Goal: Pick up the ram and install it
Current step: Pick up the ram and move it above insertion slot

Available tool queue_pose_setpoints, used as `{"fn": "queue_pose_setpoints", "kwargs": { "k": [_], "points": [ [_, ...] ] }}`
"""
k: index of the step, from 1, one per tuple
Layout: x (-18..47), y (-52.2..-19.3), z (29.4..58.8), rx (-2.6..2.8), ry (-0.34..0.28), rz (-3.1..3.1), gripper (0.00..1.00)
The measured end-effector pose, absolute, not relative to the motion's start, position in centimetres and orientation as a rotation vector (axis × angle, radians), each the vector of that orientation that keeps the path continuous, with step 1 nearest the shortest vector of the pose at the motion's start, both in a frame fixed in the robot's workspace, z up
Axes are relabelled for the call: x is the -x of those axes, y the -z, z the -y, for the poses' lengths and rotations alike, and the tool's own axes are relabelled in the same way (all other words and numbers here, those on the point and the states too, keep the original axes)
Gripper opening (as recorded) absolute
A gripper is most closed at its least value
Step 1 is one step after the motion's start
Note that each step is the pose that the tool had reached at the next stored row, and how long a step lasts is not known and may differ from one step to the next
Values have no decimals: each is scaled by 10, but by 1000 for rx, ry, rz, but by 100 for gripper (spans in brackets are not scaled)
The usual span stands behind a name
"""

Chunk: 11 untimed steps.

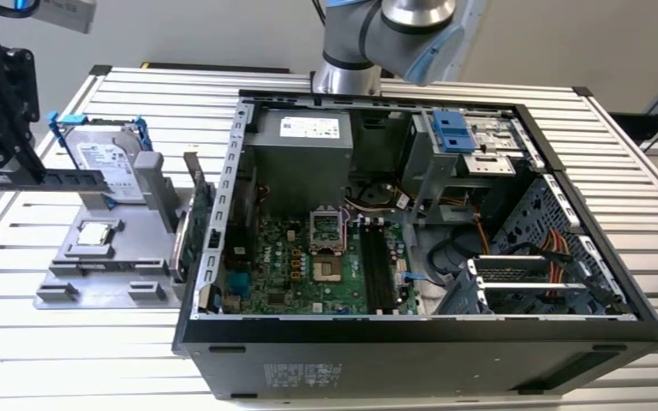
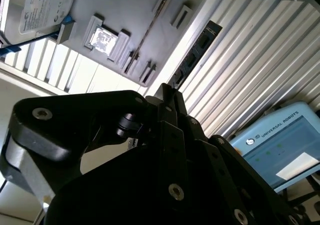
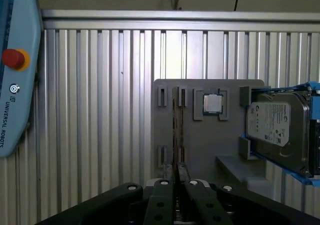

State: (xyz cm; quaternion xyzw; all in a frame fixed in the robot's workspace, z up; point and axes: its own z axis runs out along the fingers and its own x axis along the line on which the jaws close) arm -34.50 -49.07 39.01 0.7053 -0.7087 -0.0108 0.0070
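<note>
Two rams [image 1: 72, 178], one hard drive [image 1: 106, 158], one processor [image 1: 97, 232], one card [image 1: 198, 224], one computer case [image 1: 421, 347].

I see a ribbed metal counter [image 1: 78, 360]. Two things rest directly on it: an open black computer case [image 1: 421, 360] toward the exterior view's right, and a grey parts holder [image 1: 106, 276] just beside it on the left.

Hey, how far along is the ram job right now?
Done: the ram is out of the gray holder and sits above it.
In hand: the gripper is shut on it, off to the exterior view's left of the open computer case.
Left: the install itself. The long memory slots on the motherboard still look unfilled.
</note>
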Motion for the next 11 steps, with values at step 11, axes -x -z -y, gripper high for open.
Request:
{"fn": "queue_pose_setpoints", "kwargs": {
  "k": [11],
  "points": [
    [333, -390, 491, -2206, 34, 2217, 0]
  ]
}}
